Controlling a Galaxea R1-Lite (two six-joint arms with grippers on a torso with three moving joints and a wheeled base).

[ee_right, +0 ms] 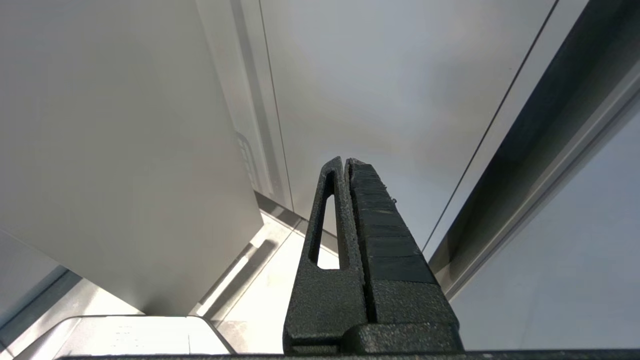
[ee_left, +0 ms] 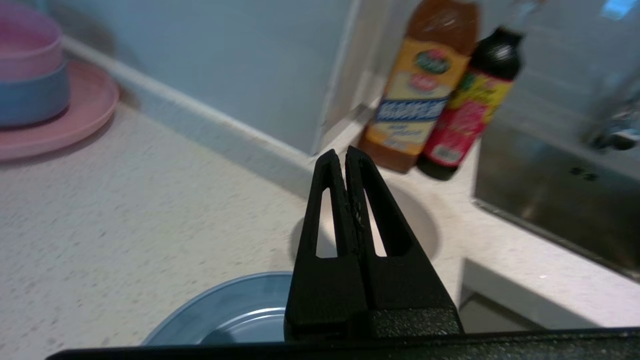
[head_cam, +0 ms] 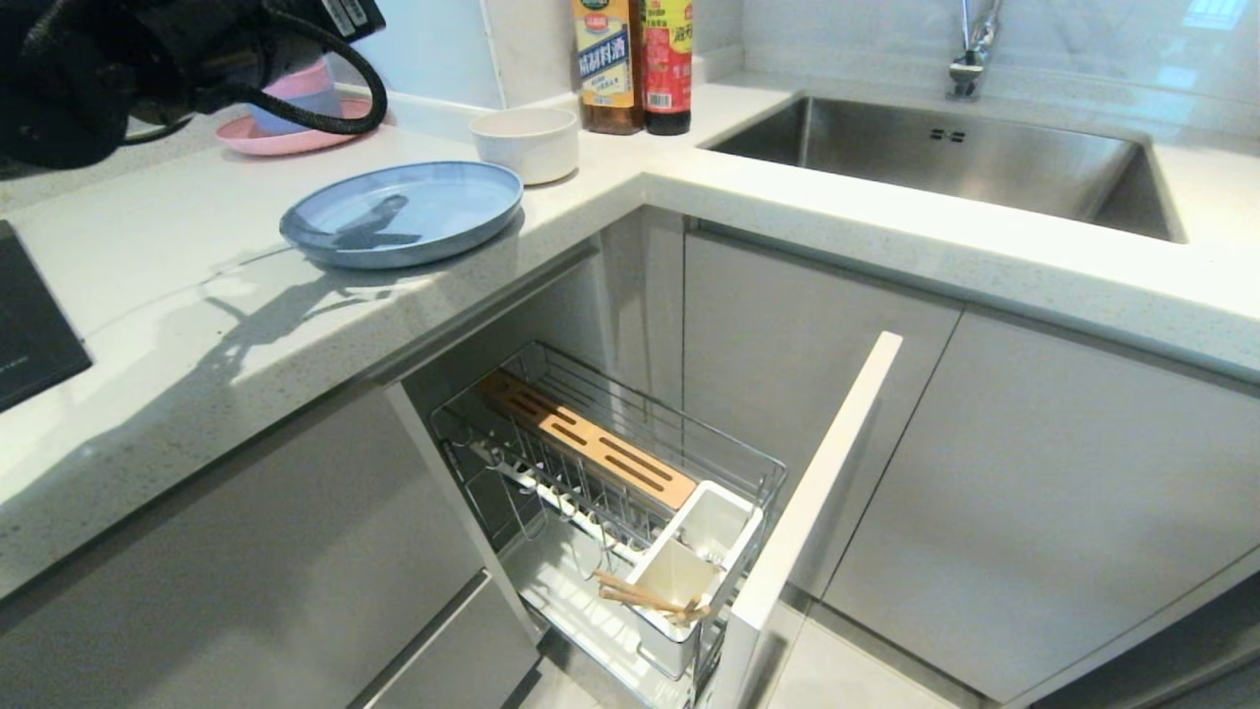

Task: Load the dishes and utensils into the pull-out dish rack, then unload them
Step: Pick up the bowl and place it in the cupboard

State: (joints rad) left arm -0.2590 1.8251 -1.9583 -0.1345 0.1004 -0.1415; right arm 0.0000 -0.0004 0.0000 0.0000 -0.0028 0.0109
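on a white kitchen counter [head_cam: 177, 295], the left gripper [ee_left: 345, 157] hovers empty, fingers pressed together, above the blue plate [head_cam: 404, 212] and off-white bowl [head_cam: 525, 143]; chopsticks [head_cam: 650, 598] sit in the pulled-out rack [head_cam: 630, 433].

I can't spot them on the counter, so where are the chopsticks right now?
In the head view the chopsticks lie across the front white cup of the pulled-out dish rack, below the counter, beside its front panel.

Bare countertop [head_cam: 177, 295] left of blue plate [head_cam: 402, 212]; bottles [head_cam: 635, 64] crowding bowl [head_cam: 525, 143]
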